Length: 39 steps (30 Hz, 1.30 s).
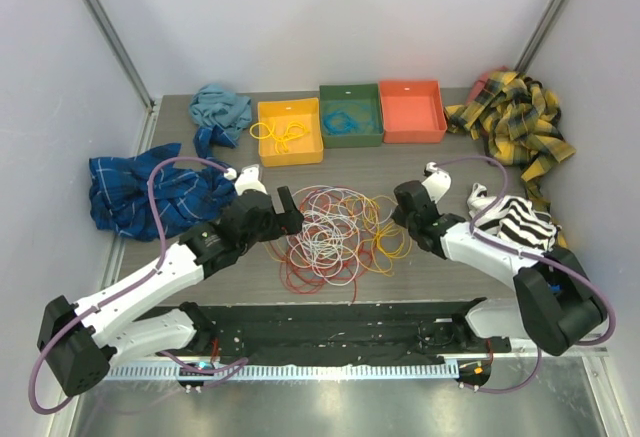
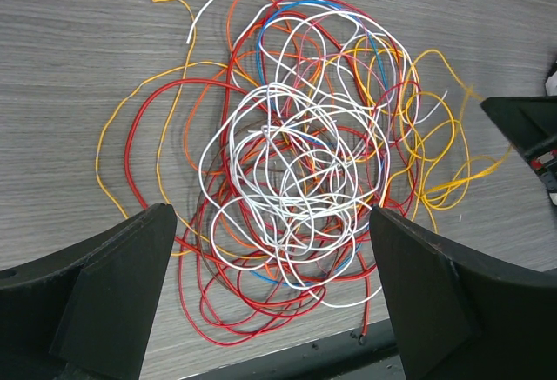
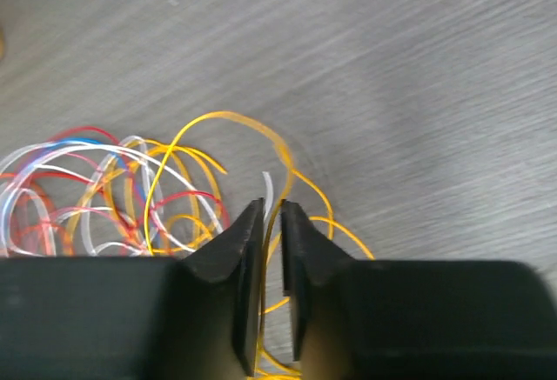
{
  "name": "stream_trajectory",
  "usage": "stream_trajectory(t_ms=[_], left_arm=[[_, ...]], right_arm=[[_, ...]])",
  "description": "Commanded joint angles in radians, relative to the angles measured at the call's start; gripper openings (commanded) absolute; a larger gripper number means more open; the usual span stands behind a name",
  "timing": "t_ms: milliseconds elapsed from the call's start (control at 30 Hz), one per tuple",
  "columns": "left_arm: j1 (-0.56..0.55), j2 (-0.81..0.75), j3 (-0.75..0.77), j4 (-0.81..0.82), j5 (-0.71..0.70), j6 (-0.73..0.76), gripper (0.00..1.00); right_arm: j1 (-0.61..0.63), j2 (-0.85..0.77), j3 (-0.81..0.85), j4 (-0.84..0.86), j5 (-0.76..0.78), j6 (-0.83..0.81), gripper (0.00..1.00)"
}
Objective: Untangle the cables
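Left tool is hanging with fingers wide apart, the cables lying heaped directly beneath it. Right tool is holding its fingers almost together, one yellow cable running between them; cannot tell if clamped. Advising: be pinching this strand alone and drawing it slowly away from the heap, low over the surface.

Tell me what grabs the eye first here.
A bright tangle of cables, red, white, yellow and orange, sprawls in the middle of the table. The right gripper sits at its right edge, jaws nearly shut around a yellow cable, while the left gripper hangs wide open over the pile. A row of coloured bins lines the far edge.
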State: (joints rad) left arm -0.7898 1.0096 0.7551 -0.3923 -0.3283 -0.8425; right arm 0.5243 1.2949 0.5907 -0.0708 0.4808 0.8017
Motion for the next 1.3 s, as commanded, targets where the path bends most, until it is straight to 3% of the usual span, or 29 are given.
stream_trajectory(t_ms=[0,33,67,333,500,567,600,733,1033,1267], left_arm=[[0.0,-0.019,0.026,0.032,0.009,-0.012,0.98],[0.0,-0.019,0.027,0.035,0.009,-0.01,0.98],[0.0,-0.02,0.029,0.039,0.009,-0.007,0.98],[-0.002,0.052,0.119,0.098,0.034,0.045,0.97],[-0.002,0.102,0.156,0.293,0.139,0.088,1.0],[-0.002,0.121,0.141,0.386,0.187,0.097,1.0],[-0.002,0.126,0.132,0.508,0.221,0.1,1.0],[-0.002,0.152,0.082,0.706,0.171,0.143,1.0],[-0.002,0.283,0.064,0.93,0.245,0.249,1.0],[-0.002,0.4,0.108,0.948,0.324,0.237,1.0]], right_arm=[[0.0,-0.11,0.015,0.108,0.007,-0.01,0.13],[0.002,-0.133,0.021,0.095,0.008,-0.013,0.02],[0.002,-0.161,0.03,0.079,0.008,-0.018,0.01],[0.029,-0.362,0.254,-0.056,-0.051,-0.117,0.01],[0.049,-0.371,0.392,-0.128,-0.151,-0.151,0.01],[0.052,-0.381,0.417,-0.139,-0.179,-0.147,0.01],[0.052,-0.385,0.419,-0.141,-0.183,-0.142,0.01],[0.052,-0.407,0.445,-0.159,-0.215,-0.137,0.01],[0.052,-0.463,0.501,-0.219,-0.251,-0.153,0.01],[0.051,-0.485,0.483,-0.228,-0.281,-0.144,0.01]])
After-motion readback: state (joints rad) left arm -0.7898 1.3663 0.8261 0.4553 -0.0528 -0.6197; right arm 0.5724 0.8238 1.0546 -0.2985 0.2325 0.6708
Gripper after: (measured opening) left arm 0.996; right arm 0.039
